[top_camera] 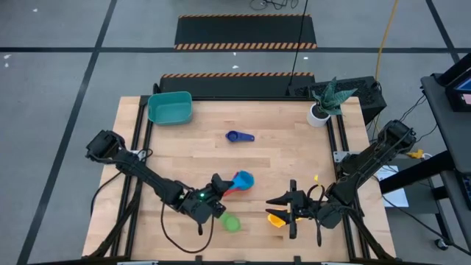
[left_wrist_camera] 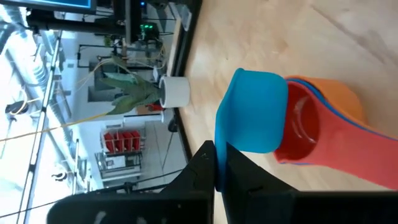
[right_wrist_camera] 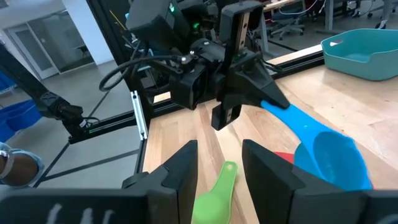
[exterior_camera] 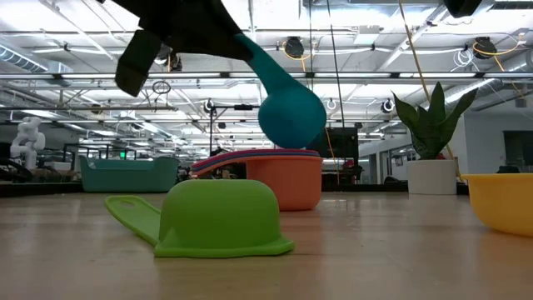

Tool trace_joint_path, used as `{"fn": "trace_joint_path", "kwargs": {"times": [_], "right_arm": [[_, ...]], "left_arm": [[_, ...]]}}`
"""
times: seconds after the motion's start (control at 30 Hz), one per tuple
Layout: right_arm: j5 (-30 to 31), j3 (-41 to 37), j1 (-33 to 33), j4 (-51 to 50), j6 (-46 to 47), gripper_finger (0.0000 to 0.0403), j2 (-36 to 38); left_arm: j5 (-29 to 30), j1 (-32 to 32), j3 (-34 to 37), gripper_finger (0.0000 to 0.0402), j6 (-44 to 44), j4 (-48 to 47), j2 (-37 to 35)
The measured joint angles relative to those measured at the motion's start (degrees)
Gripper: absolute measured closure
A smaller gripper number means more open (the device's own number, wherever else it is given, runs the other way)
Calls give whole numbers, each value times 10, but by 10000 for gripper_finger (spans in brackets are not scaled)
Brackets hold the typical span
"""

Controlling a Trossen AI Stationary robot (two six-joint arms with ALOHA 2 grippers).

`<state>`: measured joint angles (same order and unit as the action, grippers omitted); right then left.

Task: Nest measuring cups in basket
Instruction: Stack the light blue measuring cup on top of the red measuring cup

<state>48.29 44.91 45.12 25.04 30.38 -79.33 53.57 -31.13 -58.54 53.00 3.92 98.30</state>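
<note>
My left gripper is shut on a light blue measuring cup, which hangs just above a stack of nested cups: orange outside, red inside. The stack stands on the table near its front middle. A green cup lies rim down nearer the front edge. A dark blue cup lies mid-table. The teal basket stands at the far left corner. My right gripper hovers open at the front right, over a yellow cup that rests on the table. My left gripper pinches the light blue cup's flat handle between its two fingers, near the handle's free end. The fingers come from the table's near left side, slanting slightly down, along the handle. The cup is lifted clear, its bowl drooping below the fingers over the stack.
A white pot with a spiky plant stands at the far right corner. A small yellow piece lies near the right arm. Bare wood lies between the basket and the dark blue cup.
</note>
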Motion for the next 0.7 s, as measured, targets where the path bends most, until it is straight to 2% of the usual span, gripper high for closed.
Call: {"fn": "trace_joint_path", "kwargs": {"times": [0.43, 0.7], "right_arm": [[-1, 0, 0, 0, 2, 284, 0], [-1, 0, 0, 0, 2, 284, 0]], "left_arm": [[-1, 24, 0, 386, -34, -38, 0], [-55, 24, 0, 383, -40, -44, 0]]}}
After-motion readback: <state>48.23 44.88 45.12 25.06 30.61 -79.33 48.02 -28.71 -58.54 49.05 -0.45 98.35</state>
